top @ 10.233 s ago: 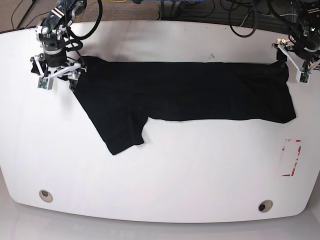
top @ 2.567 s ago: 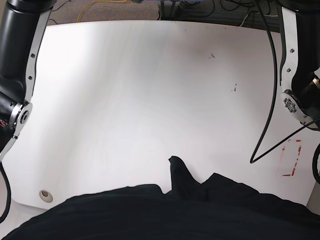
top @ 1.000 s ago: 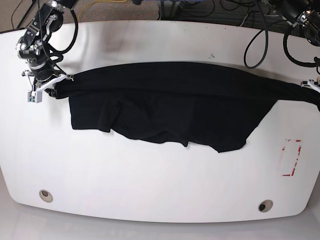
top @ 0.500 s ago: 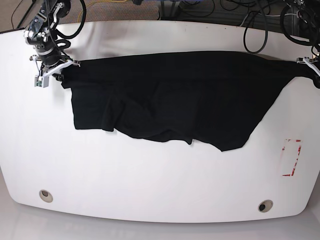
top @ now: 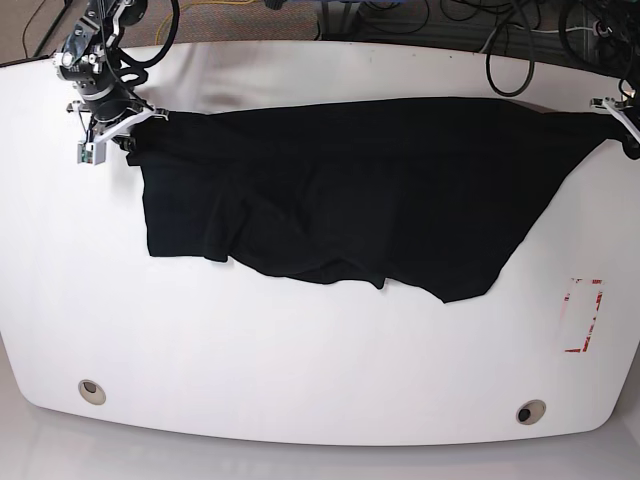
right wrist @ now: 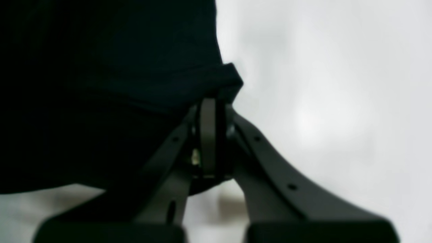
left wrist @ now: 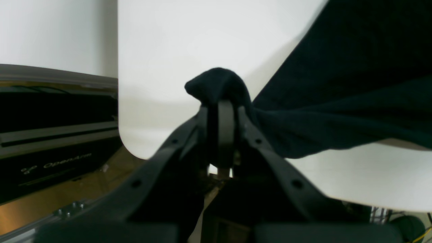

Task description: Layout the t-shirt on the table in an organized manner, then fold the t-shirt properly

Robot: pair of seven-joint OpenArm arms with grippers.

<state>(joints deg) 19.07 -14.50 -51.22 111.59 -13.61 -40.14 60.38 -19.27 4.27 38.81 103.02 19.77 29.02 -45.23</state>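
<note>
The black t-shirt lies stretched across the far half of the white table, its near edge rumpled and uneven. At the shirt's right end in the base view, my left gripper is shut on a corner. The left wrist view shows its jaws closed on a bunched fold of t-shirt near the table's rounded corner. My right gripper is shut on the shirt's left end. Seen from the right wrist, that gripper pinches the hem of the t-shirt.
Two round grommet holes sit near the front edge. A red-marked rectangle is at the right. Cables and arm links crowd the far edge. Beyond the table's corner is a dark shelf unit.
Both grippers have carried the shirt's held edge farther toward the back of the table. The cloth between them looks much the same, and its near edge has stayed in place.
</note>
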